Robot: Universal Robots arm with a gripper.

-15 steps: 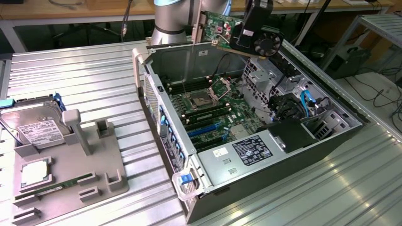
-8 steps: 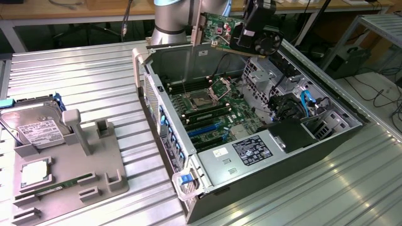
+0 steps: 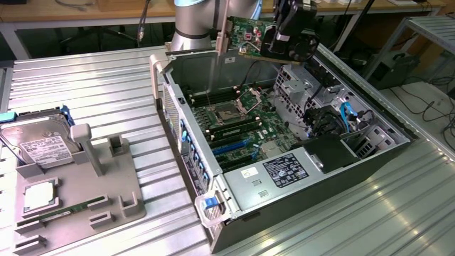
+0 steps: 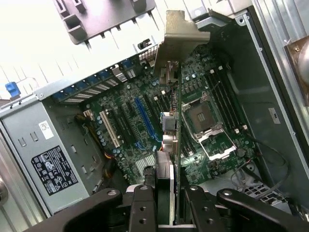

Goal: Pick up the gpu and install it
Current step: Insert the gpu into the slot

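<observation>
Gripper [image 3: 286,41] is clamped on the gpu [image 3: 249,33]. The wrist view shows one black finger [image 4: 144,205] on each side of the card's near end.

Gpu is held in the air above the open computer case [image 3: 168,101], over its far end beside the arm's base. It is clear of the motherboard [image 3: 249,125] and not seated in any slot. The card stands on edge, green circuit-board side facing the exterior view. Silver bracket [image 3: 221,37] is on the end toward the exterior view's left.

In the wrist view the card is seen edge-on, with the bracket at the far end. The blue expansion slot [image 4: 145,121] lies to one side of the card and the open CPU socket [image 4: 200,113] to the other.

Power supply [image 3: 284,170] with its black label sits at the case's near end.

On the ribbed metal table [image 3: 92,80], at the exterior view's left, a grey fixture [image 3: 85,213] carries a hard drive [image 3: 39,141], well apart from the case.
</observation>
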